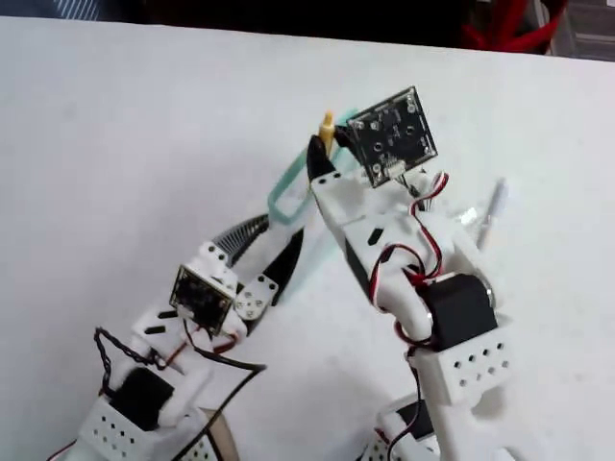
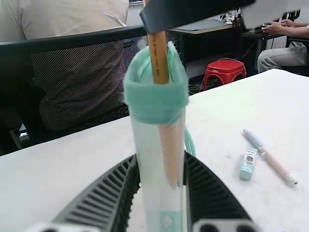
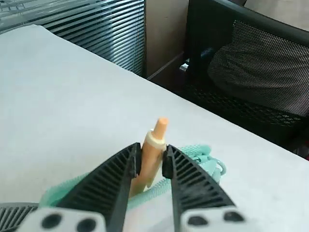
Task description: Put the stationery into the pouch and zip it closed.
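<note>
My left gripper is shut on the pouch, a translucent sleeve with a teal zip rim, and holds it upright with its mouth open. In the high view the left gripper sits left of centre and the pouch sticks out beyond it. My right gripper is shut on an orange pen, just above the teal rim. The pen stands in the pouch mouth with its lower end inside. From above, the right gripper and the pen are at the pouch's far end.
A pale pen and a small teal eraser lie loose on the white table, to the right of the right arm, the pen near that arm's elbow. Chairs, a red stool and seated people are beyond the far edge.
</note>
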